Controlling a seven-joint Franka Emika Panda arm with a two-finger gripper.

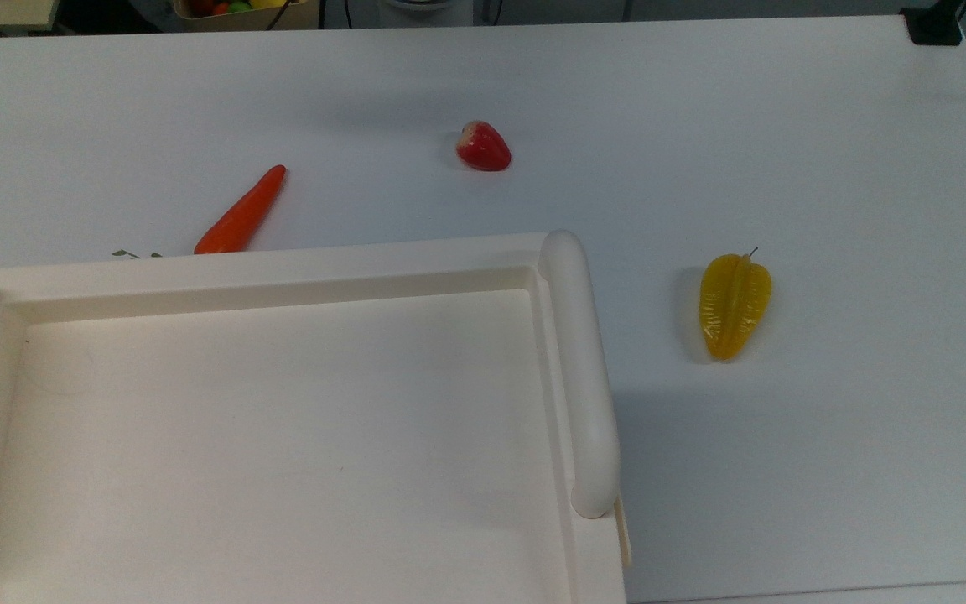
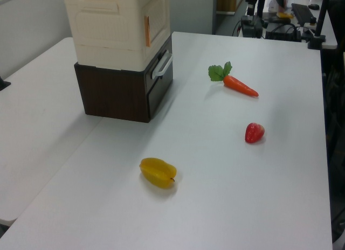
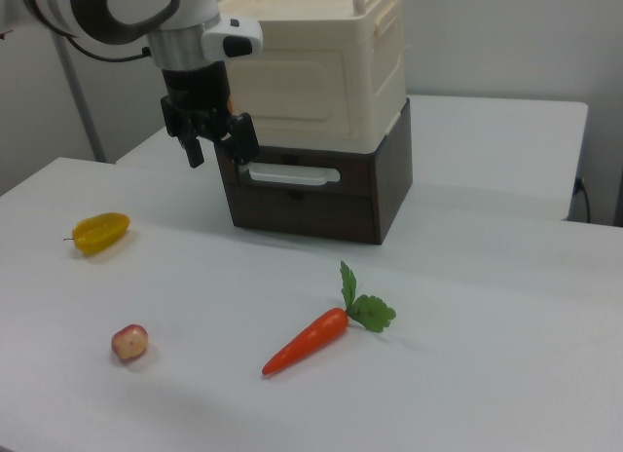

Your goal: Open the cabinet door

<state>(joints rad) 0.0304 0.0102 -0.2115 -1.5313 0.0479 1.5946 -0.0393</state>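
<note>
The cabinet (image 3: 321, 72) is a cream box standing on a dark brown drawer base. Its recessed top with rounded rails (image 1: 282, 436) fills the lower left of the top view. The cabinet door (image 3: 292, 87) is the cream front panel above the drawer, and it lies flush with the box. In the left view the cabinet door (image 2: 159, 15) has a small orange-brown fitting (image 2: 146, 30) at its corner. My gripper (image 3: 219, 148) hangs fingers-down, open, at the door's lower left corner in the right view, with nothing held.
The brown base has a drawer with a white handle (image 3: 289, 175). A carrot (image 3: 307, 340), a red strawberry (image 3: 128, 342) and a yellow starfruit (image 3: 100, 232) lie on the white table (image 3: 467, 374) in front of and beside the cabinet.
</note>
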